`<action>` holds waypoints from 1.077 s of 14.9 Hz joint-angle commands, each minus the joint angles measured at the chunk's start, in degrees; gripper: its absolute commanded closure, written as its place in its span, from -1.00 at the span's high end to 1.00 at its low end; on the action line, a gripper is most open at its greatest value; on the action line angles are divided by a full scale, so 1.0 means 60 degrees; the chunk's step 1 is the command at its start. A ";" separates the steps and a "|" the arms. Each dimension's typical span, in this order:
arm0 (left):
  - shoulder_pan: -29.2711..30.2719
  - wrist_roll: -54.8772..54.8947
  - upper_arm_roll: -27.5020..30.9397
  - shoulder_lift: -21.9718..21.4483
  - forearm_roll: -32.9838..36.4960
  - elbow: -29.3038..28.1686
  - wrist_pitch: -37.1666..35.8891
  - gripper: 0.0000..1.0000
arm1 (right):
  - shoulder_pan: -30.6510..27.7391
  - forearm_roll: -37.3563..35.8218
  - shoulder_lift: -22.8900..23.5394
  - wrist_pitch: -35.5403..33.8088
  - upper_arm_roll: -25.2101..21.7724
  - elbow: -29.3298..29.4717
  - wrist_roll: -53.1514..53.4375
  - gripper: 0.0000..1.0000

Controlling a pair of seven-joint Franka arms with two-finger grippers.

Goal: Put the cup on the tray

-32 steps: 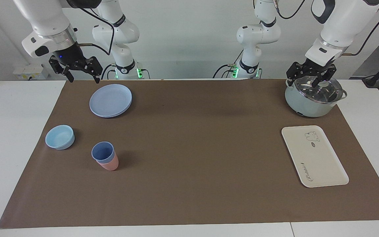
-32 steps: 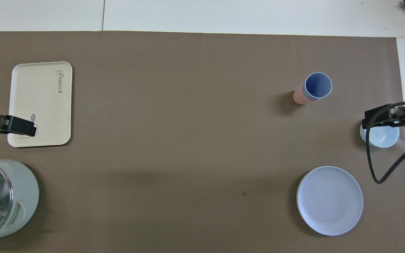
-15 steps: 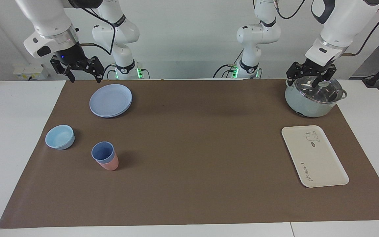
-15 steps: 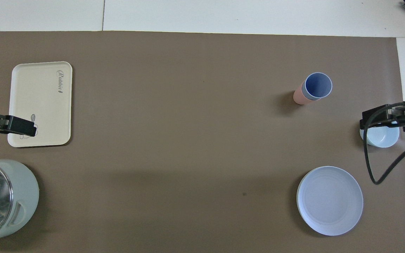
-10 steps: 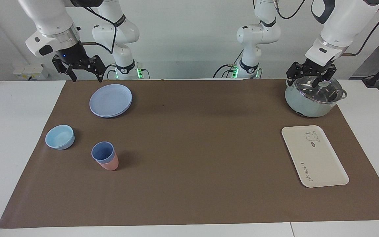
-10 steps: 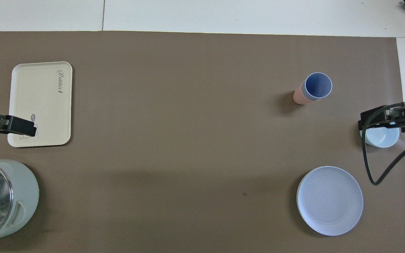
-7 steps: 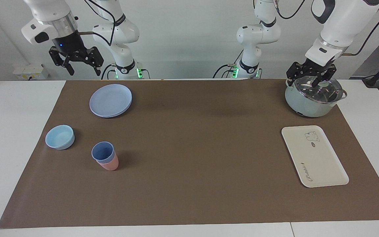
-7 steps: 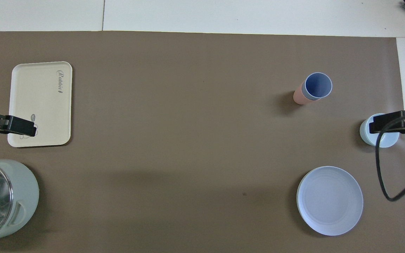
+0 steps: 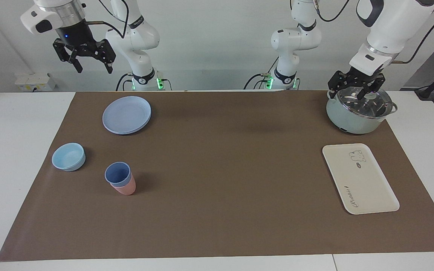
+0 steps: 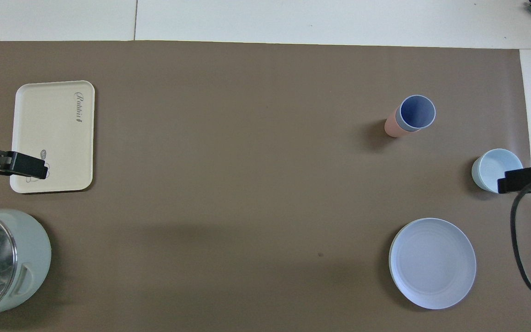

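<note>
The periwinkle-blue cup (image 9: 118,174) stands upright, nested inside a salmon-pink cup (image 9: 126,189), toward the right arm's end of the table; it also shows in the overhead view (image 10: 415,112). The cream tray (image 9: 360,178) lies flat at the left arm's end and also shows in the overhead view (image 10: 53,133). My right gripper (image 9: 93,67) is open and empty, high in the air over the table's edge beside the plates. My left gripper (image 9: 347,94) is open and empty, waiting high over the tray's end nearest the pot.
A stack of round blue plates (image 9: 126,114) lies nearer to the robots than the cups. A light-blue bowl (image 9: 68,156) sits beside the cups toward the right arm's end. A pale green pot with a glass lid (image 9: 360,114) stands nearer to the robots than the tray.
My right gripper has risen and drawn back toward the robots, uncovering more of the bowl in the overhead view. The left arm, cups and tray have not moved.
</note>
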 commanded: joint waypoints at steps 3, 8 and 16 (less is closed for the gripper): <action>0.0149 0.0158 -0.0057 -0.0093 -0.0032 -0.0075 -0.0082 1.00 | -0.0355 0.0174 0.0522 0.0976 -0.0028 -0.0163 0.0607 0.94; 0.0149 0.0158 -0.0057 -0.0093 -0.0032 -0.0075 -0.0082 1.00 | -0.0926 0.0729 0.2425 0.2177 -0.0028 0.0627 0.3181 0.93; 0.0149 0.0158 -0.0057 -0.0093 -0.0032 -0.0075 -0.0082 1.00 | -0.1689 0.1988 0.5738 0.3713 -0.0013 0.2328 0.5921 0.92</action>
